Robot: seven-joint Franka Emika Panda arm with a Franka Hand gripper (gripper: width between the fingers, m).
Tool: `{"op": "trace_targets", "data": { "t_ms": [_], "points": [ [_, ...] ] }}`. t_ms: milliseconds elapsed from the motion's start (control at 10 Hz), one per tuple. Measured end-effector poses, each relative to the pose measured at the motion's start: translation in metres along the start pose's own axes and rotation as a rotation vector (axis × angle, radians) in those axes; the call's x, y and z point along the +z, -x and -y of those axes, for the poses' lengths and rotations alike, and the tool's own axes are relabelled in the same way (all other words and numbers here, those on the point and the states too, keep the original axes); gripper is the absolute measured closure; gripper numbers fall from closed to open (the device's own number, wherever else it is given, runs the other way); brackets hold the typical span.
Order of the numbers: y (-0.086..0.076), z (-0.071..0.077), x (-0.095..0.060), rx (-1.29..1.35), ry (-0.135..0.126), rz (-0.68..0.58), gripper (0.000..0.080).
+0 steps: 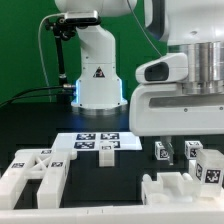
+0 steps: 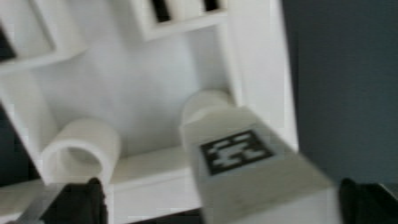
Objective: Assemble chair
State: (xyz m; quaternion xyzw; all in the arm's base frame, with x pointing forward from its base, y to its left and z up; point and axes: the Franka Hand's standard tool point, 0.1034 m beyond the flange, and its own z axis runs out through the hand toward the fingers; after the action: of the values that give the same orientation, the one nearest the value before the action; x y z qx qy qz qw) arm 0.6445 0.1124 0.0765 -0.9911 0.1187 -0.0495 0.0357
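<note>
The arm (image 1: 95,65) stands at the back of the dark table (image 1: 30,130), its white base behind the marker board (image 1: 95,143), which lies flat mid-table. The chair (image 1: 35,175) is not yet built: one leg stands in place, but its other white pieces lie loose along the front edge. A frame piece sits at the exterior view's left and a notched piece (image 1: 180,188) at the exterior view's right, with small tagged blocks (image 1: 197,152) just behind that one. Bare table separates the two groups. The gripper (image 2: 222,205) hangs low over the right-hand group. In the wrist view its jaws are spread wide, with a tagged leg (image 2: 240,150) of the piece below lying between the dark fingers (image 2: 80,203). The fingers stand clear of the leg, gripping nothing. A round peg (image 2: 80,150) rises beside the leg.
</note>
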Motion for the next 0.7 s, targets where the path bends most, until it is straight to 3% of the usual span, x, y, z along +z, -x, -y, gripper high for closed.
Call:
{"op": "trace_targets", "data": {
  "t_ms": [100, 300, 400, 700],
  "points": [
    [0.0004, 0.0015, -0.0002, 0.015, 0.000, 0.000, 0.0151],
    [0.0006, 0.0014, 0.0002, 0.054, 0.000, 0.001, 0.0422],
    [0.0006, 0.0016, 0.0002, 0.116, -0.001, 0.001, 0.0515],
    [0.0010, 0.0023, 0.0004, 0.324, -0.002, 0.002, 0.0515]
  ]
}}
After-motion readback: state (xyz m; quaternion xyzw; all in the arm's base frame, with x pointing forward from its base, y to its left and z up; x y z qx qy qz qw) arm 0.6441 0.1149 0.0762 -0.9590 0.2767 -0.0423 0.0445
